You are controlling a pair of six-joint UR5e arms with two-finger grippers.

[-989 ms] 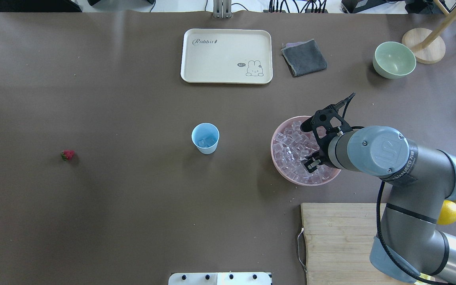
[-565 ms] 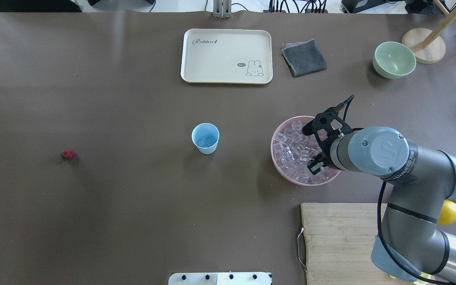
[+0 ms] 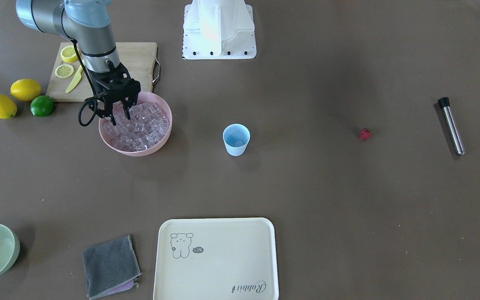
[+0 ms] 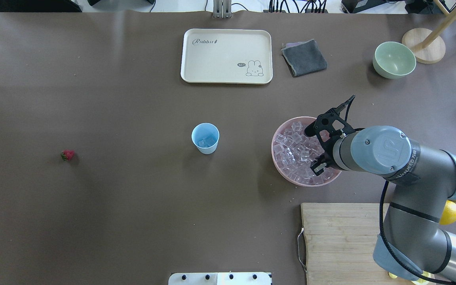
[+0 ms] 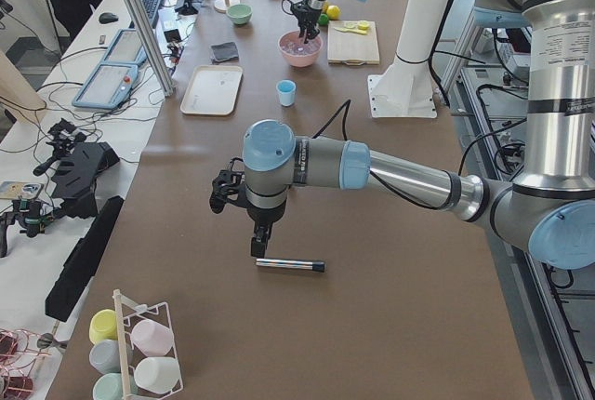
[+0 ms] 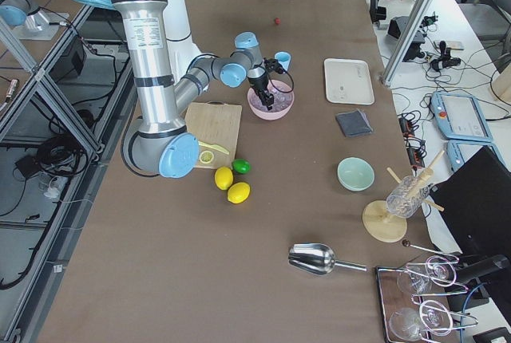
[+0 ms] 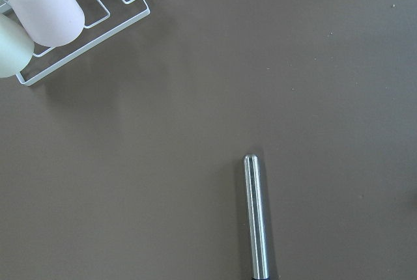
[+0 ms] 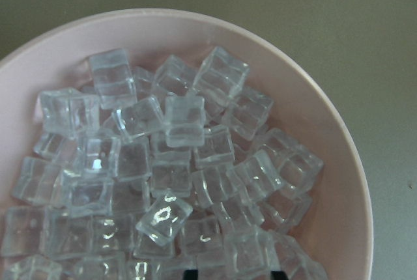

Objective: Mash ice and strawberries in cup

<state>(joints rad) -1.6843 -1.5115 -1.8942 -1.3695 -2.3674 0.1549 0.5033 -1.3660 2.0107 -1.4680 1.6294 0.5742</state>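
Note:
The light blue cup [image 4: 205, 137] stands mid-table with a few ice cubes inside; it also shows in the front-facing view [image 3: 236, 139]. The strawberry [image 4: 67, 155] lies alone far to the left. Most of the ice [image 4: 294, 152] fills a pink bowl [image 4: 272, 152]. My right gripper [image 4: 314, 152] is open and empty, pointing down just above the ice [image 8: 176, 163] in the bowl's right half. My left gripper [image 5: 257, 244] shows only in the exterior left view, hovering over a steel muddler [image 5: 290, 265]; I cannot tell whether it is open.
A cream tray [image 4: 226, 56], a grey cloth [image 4: 304, 57] and a pale green bowl [image 4: 394, 59] sit at the far side. A wooden cutting board [image 4: 339, 241] with lemon slices [image 3: 64, 71], lemons [image 3: 26, 89] and a lime [image 3: 42, 106] lie by my right arm.
My right gripper has shifted a little to the right over the pink bowl. The cup and strawberry have not moved.

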